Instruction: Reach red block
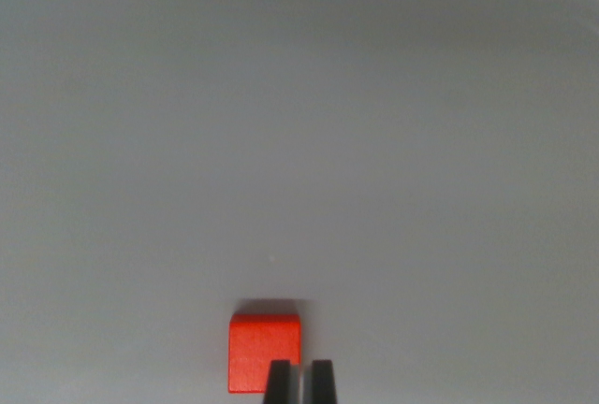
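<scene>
Nearly closed on nothing, the tool [299, 382] overlaps the right edge of the red block [262, 348] on the grey desk [299, 142], which looks light, rigid, best pinched across flat sides.

Single wrist view; looks down onto grey surface [299, 123]; hand [299, 381] tips at bottom edge.

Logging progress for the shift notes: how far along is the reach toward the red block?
Still some way off. So far: the claw is still well above the red block, its tips overlapping the block's lower right corner in the wrist view. In hand: lining up, since the tips sit off toward the block's right edge. Left: centring on it and coming down. The fingers stand close together with a slim gap, gripping nothing. The grey table is otherwise bare.
</scene>
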Controlling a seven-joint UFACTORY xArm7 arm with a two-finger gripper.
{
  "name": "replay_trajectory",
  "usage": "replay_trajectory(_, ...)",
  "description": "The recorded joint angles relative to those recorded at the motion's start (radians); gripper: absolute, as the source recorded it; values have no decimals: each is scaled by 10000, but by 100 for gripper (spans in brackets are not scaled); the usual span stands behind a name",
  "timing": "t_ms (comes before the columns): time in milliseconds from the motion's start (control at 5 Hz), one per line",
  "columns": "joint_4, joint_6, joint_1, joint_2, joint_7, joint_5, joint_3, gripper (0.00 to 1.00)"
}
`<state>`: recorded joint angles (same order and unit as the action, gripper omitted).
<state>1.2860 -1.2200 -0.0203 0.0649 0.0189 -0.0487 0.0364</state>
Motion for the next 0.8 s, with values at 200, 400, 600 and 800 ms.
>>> replay_trajectory(200,0,0,0,0,0,0,0,0)
replay_trajectory(400,-390,468,-8,85,-9,-1,5,0)
replay_trajectory(600,-390,468,-8,85,-9,-1,5,0)
replay_trajectory(800,-784,940,-16,171,-19,-1,10,0)
